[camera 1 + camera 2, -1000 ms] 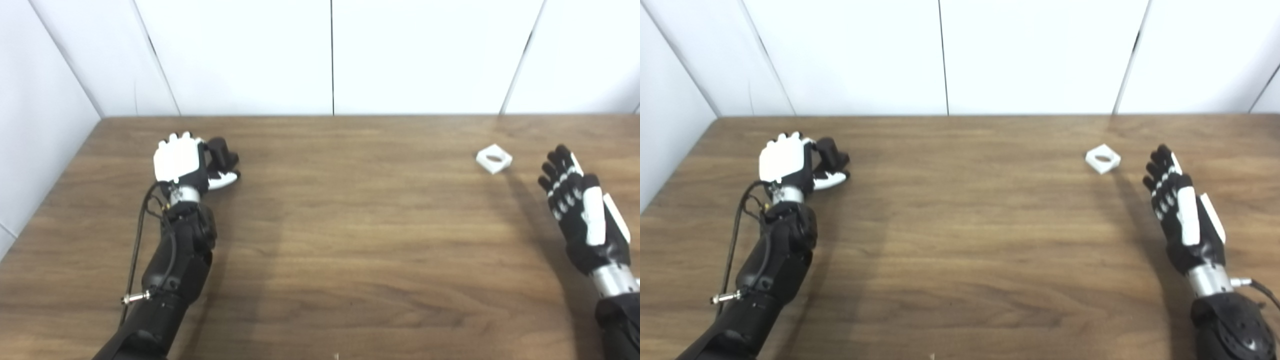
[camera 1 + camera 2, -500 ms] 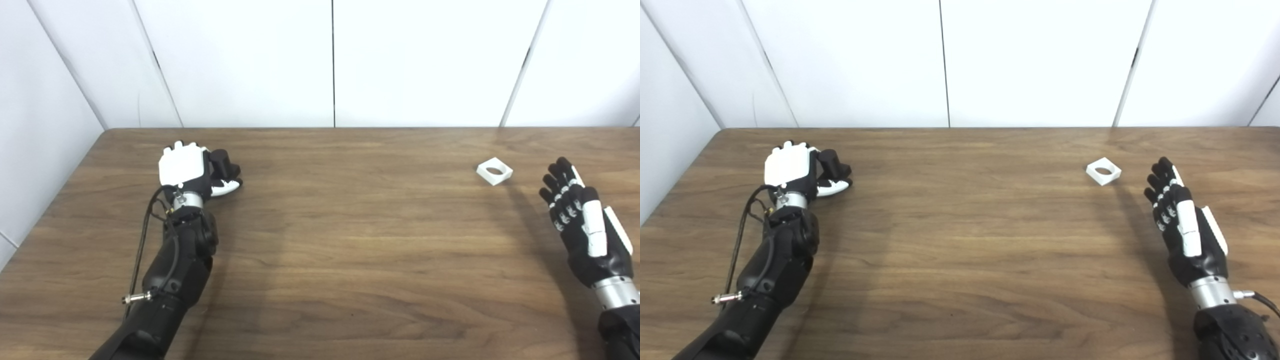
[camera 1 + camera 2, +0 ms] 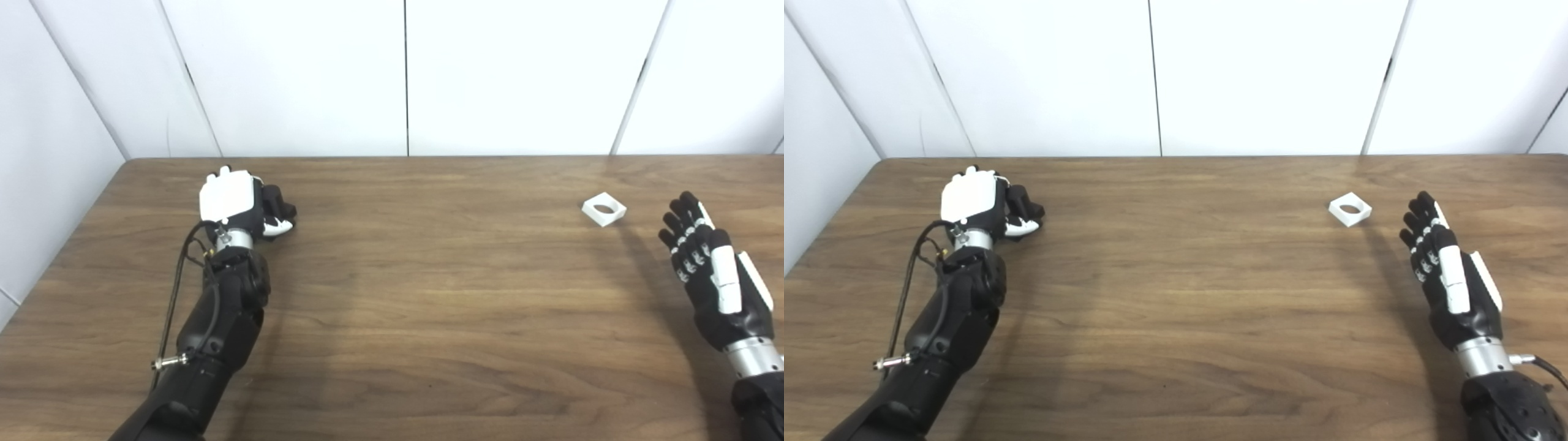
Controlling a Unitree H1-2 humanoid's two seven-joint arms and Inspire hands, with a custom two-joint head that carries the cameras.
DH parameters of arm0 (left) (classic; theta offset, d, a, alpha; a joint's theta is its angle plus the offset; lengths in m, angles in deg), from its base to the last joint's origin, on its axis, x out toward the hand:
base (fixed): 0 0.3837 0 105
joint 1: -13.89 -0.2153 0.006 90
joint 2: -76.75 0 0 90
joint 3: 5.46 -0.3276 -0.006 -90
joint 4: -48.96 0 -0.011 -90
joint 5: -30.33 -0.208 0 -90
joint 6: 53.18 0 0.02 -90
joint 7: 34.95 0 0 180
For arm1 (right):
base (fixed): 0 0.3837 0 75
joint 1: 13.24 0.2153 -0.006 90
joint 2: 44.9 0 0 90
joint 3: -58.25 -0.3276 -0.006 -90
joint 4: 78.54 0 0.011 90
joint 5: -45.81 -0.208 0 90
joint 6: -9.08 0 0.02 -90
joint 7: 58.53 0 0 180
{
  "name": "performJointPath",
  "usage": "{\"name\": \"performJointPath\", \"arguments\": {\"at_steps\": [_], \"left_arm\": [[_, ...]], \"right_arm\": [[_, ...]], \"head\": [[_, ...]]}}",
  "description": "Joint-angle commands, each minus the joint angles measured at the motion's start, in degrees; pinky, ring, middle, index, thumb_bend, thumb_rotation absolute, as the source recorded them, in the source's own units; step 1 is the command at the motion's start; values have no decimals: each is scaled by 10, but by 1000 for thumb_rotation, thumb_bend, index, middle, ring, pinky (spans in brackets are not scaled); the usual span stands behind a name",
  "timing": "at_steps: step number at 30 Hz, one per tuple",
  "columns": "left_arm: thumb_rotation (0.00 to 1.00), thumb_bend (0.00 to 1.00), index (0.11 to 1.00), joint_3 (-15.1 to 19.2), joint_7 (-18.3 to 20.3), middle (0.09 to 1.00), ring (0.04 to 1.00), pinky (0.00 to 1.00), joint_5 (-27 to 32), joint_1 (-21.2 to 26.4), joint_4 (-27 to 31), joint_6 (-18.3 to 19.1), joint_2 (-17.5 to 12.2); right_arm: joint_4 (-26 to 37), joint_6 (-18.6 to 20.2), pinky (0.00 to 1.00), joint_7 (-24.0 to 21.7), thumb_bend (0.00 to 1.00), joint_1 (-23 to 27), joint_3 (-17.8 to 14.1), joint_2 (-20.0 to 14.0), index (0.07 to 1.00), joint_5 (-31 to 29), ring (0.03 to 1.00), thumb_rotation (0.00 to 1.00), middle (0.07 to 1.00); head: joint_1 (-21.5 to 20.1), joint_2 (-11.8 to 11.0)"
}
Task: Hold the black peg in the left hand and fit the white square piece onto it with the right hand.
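Left forearm: I see my left arm (image 3: 214,324) enter from the bottom left and run up over the near half of the wooden table (image 3: 429,318). A black cable (image 3: 174,288) loops along its outer side.

Right hand: my right hand (image 3: 710,269) hangs over the right side of the table, thumb side towards the cameras. Fingers (image 3: 683,229) straight and lightly spread, thumb alongside, nothing in it.

Left hand: my left hand (image 3: 236,205) is at the far left of the table, white back plate towards the cameras. Fingers partly curled around a dark shape.

Black peg: I read the dark shape in the left hand as the black peg (image 3: 277,205). Only a small part shows past the thumb; its tilt I cannot tell.

White square piece: the white square piece (image 3: 604,209) lies flat on the table, just beyond and left of the right hand's fingertips, not touching them. Round hole faces up.

Obstruction: bare wood between right hand and piece; the left hand's back plate and fingers hide most of the peg.

Backdrop: white wall panels (image 3: 404,73) stand behind the far edge.
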Motion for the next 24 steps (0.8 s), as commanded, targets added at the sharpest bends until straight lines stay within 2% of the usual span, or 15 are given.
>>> {"name": "performJointPath", "arguments": {"at_steps": [1, 13, 17, 20, 24], "left_arm": [[253, 728, 533, -2, 12, 888, 1000, 1000, -10, 10, 2, 9, -21], [209, 718, 540, 2, 13, 873, 1000, 1000, -11, 7, 10, 9, -16], [214, 716, 547, 4, 17, 876, 1000, 1000, -12, 6, 13, 9, -14], [211, 720, 549, 6, 19, 877, 1000, 1000, -10, 4, 17, 9, -11], [222, 732, 555, 23, 39, 879, 1000, 1000, -18, -1, 28, 9, -2]], "right_arm": [[-88, -8, 1000, -3, 636, -64, 13, 33, 1000, -2, 1000, 954, 1000], [-91, -6, 1000, -7, 626, -54, 12, 28, 1000, -2, 1000, 969, 1000], [-102, -20, 1000, -13, 613, -49, 11, 24, 1000, -3, 1000, 976, 1000], [-99, -12, 1000, -10, 623, -49, 12, 23, 1000, -3, 1000, 977, 1000], [-99, -10, 1000, -15, 618, -49, 12, 22, 1000, -9, 1000, 983, 1000]], "head": [[1, 0], [1, -1], [2, -1], [2, 0], [3, 0]]}}
